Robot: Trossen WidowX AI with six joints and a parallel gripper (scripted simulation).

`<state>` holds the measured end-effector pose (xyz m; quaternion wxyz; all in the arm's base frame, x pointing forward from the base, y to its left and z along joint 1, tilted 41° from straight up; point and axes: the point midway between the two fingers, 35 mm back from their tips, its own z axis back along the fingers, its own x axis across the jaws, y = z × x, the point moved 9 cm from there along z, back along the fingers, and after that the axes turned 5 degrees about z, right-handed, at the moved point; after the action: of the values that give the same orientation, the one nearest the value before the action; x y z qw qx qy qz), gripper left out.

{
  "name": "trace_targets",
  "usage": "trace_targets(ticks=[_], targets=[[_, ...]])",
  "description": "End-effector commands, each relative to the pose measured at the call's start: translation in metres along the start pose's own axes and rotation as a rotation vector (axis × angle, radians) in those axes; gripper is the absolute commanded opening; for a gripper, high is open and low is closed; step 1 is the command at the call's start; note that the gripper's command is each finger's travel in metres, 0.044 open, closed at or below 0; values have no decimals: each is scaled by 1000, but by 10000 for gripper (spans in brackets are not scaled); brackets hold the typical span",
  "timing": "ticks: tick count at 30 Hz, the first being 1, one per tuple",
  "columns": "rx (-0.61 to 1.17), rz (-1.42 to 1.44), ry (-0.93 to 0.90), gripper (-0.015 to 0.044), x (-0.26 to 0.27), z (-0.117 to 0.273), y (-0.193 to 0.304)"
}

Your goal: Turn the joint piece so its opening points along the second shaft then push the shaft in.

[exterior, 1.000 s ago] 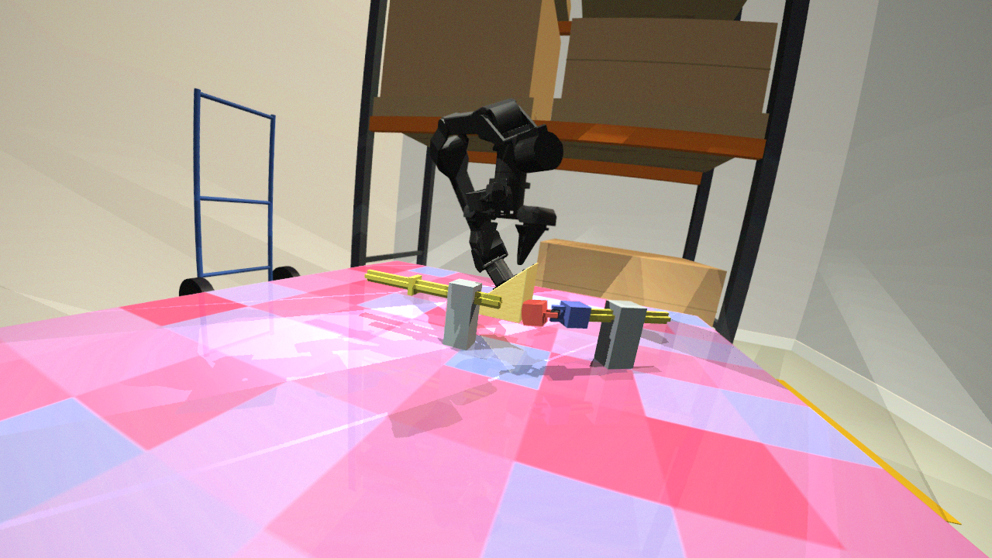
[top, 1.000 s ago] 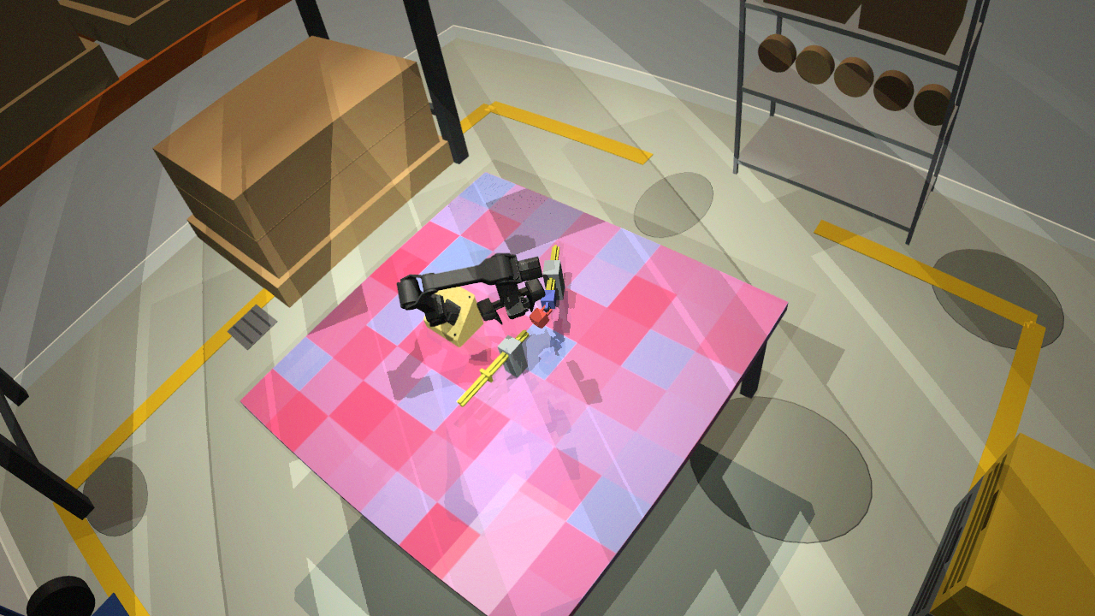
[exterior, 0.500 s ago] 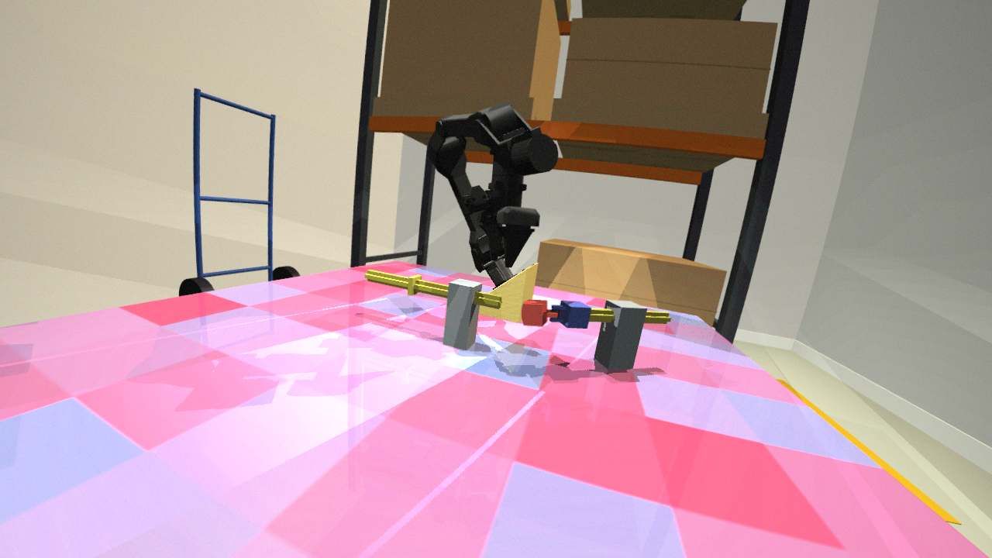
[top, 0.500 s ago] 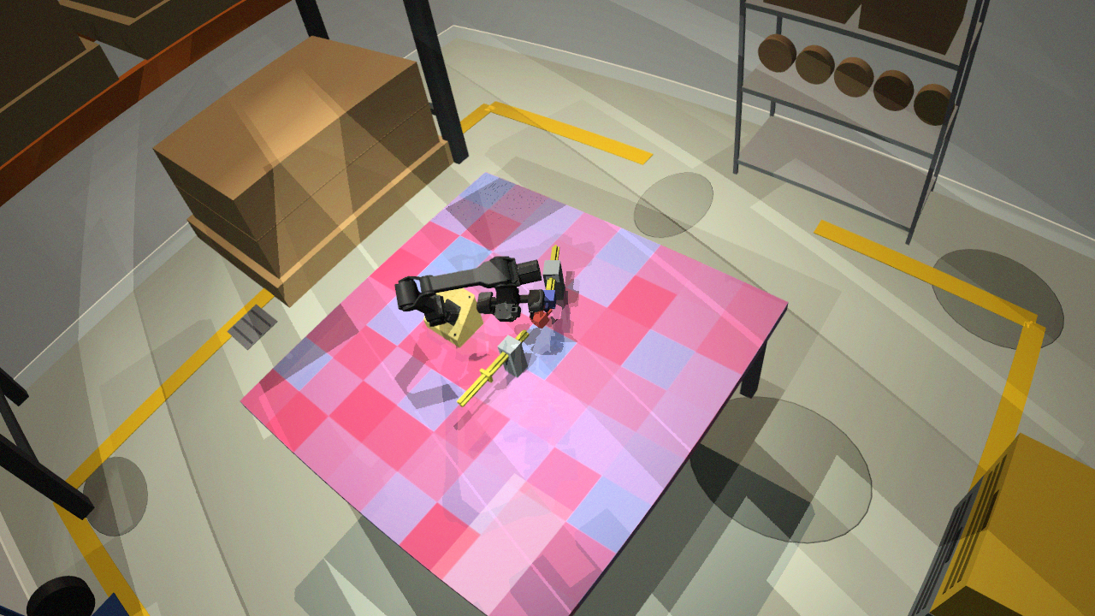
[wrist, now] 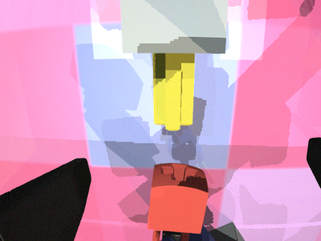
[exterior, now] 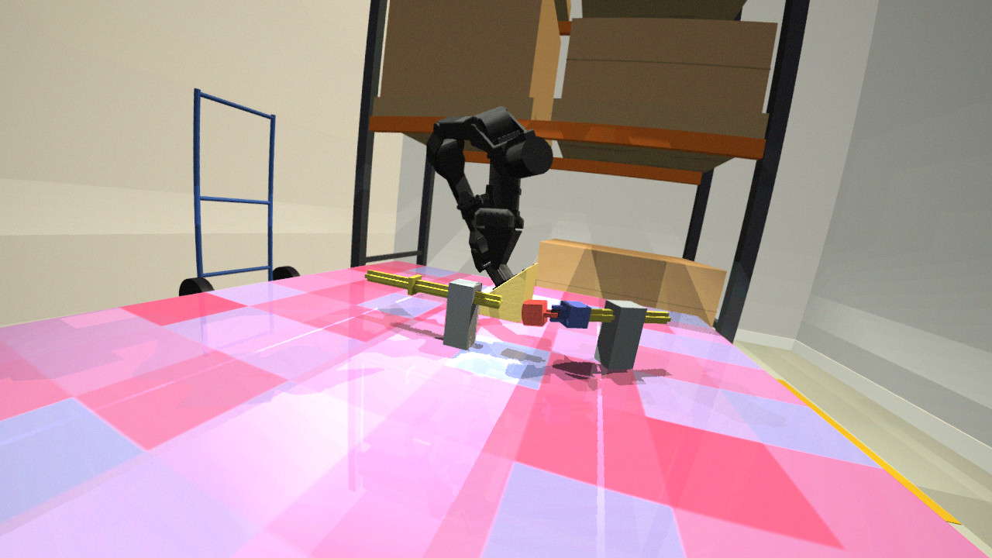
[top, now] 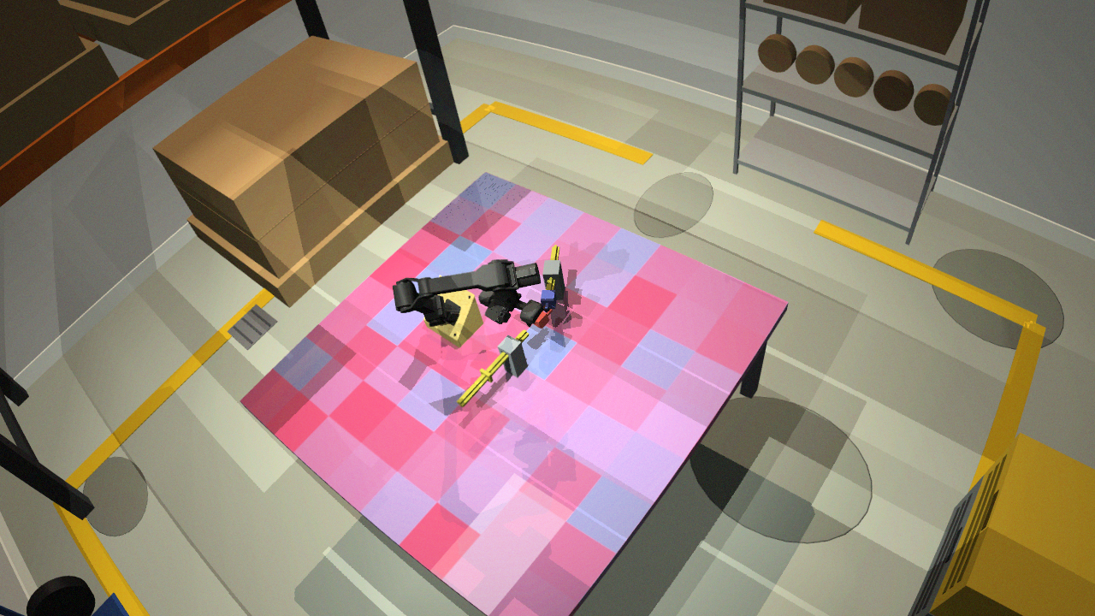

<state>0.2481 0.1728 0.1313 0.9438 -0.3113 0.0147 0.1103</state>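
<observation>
The red joint piece hangs on a blue hinge part at the end of the first yellow shaft, held by a grey block. Its open face is toward the second yellow shaft, and it looks slightly skewed to it in the wrist view. A gap separates them. The second shaft passes through the second grey block. My gripper is wide open and empty; its fingers show on either side, above the red piece.
A collar sits on the second shaft's outer half. The robot's base is a pale yellow wooden piece, behind the shafts in the exterior view. The patchwork table carries both blocks.
</observation>
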Motion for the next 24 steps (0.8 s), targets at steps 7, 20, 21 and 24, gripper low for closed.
trace_targets(ticks=[7, 20, 21, 24], targets=[[12, -203, 2, 440, -2, -4, -2], [12, -203, 1, 440, 0, -54, -5], [12, -203, 1, 440, 0, -58, -5], [11, -204, 1, 440, -2, -72, -7]])
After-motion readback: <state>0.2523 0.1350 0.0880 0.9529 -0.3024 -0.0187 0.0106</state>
